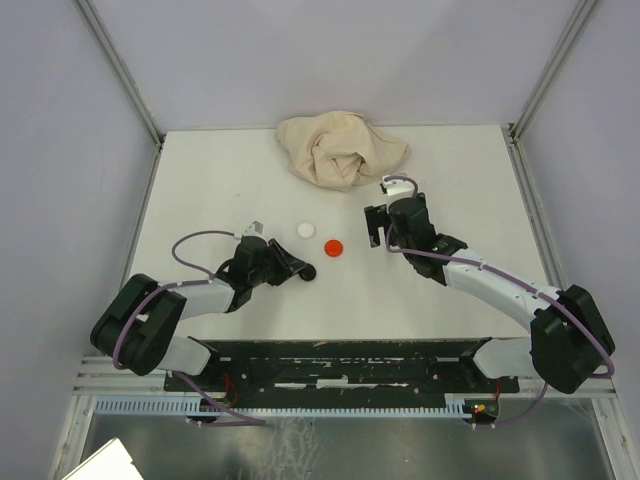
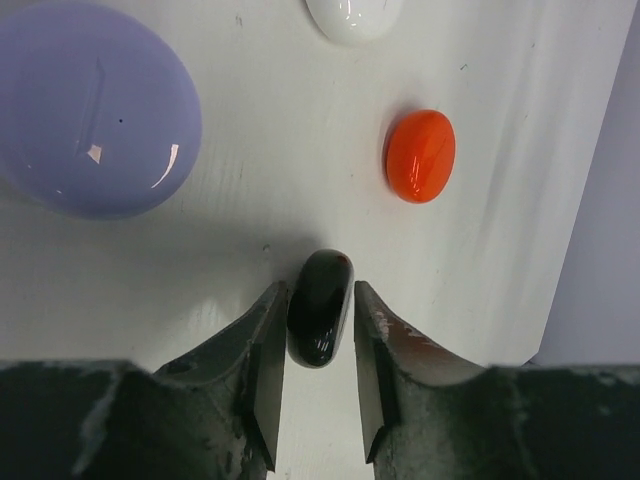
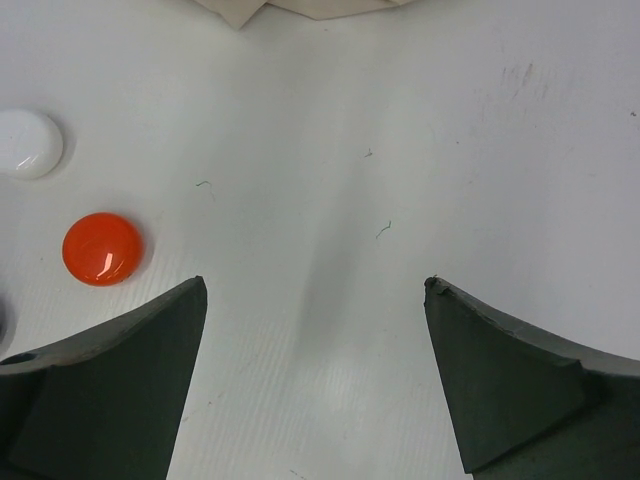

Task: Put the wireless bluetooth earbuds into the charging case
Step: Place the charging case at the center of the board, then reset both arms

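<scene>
Black glossy oval shell (image 2: 320,310) stands between the nearly closed jaws of my left gripper (image 2: 319,298), grip uncertain; loosened, it may topple. My right gripper (image 3: 315,290) gapes, empty.

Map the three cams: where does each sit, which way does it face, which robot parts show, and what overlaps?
Top external: above and behind the bases, looking down on the table; shows both arms, left gripper, right gripper, beige cloth at the far edge.
Left wrist: looks down along its fingers, which flank a black disc; lavender disc beyond.
Right wrist: looks down between wide-open fingers, nothing between them.
Shared: red disc and white disc appear in all three.
</scene>
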You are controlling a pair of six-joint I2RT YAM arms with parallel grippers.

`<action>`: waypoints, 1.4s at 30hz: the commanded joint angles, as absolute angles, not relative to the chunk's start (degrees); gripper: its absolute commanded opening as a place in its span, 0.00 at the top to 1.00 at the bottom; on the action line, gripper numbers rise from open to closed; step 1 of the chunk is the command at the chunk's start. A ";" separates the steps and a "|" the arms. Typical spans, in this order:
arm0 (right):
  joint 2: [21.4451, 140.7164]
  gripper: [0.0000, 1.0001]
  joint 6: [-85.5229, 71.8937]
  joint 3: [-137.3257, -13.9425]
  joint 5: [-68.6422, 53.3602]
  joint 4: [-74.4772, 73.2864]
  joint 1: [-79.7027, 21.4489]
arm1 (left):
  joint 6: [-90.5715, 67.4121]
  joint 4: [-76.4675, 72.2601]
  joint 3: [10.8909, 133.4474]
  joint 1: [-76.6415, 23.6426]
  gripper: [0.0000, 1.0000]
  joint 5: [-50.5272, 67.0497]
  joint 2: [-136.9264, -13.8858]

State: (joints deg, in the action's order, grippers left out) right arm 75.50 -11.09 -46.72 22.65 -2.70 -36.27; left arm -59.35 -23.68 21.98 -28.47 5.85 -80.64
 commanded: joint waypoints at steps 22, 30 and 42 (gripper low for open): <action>75.76 0.00 -26.06 -58.60 36.18 -16.01 -30.45 | -50.97 3.96 31.67 -19.11 0.13 -26.14 -54.79; 77.96 0.00 -38.77 -65.20 51.53 -28.90 -30.44 | -47.97 -4.26 36.79 -5.87 0.13 -17.46 -67.21; 77.20 0.01 -49.19 -66.47 61.86 -39.16 -30.37 | -47.51 -7.92 40.56 7.77 0.13 -6.44 -69.72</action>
